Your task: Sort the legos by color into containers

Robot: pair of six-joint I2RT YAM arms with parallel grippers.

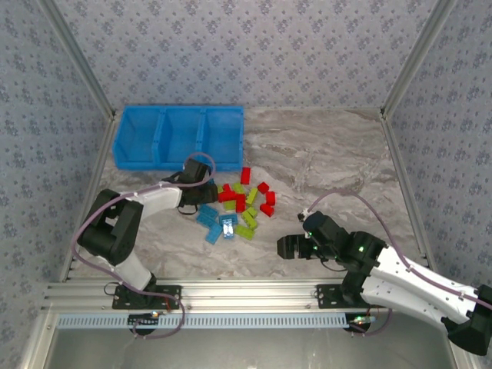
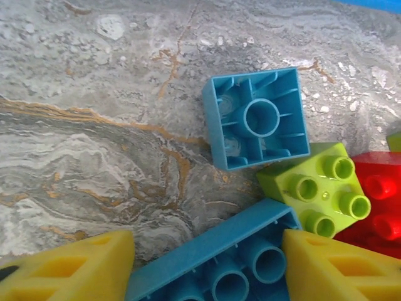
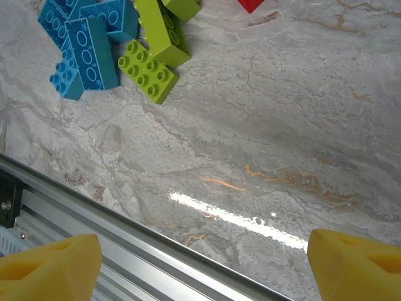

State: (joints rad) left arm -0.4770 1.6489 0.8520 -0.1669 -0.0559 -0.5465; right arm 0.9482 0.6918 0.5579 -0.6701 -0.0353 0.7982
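Observation:
The legos lie in a loose pile of red, lime green and light blue bricks mid-table, in front of the blue three-compartment containers. My left gripper is down at the pile's left edge, its yellow fingers pressed against the two ends of a long light blue lego that lies studs-down on the table. Just beyond sit a square blue lego, a green lego and a red lego. My right gripper hangs open over bare table at the near right, holding nothing.
The aluminium rail of the table's near edge runs under the right gripper. Blue legos and green legos lie up-left of it. Patterned walls enclose the table on three sides.

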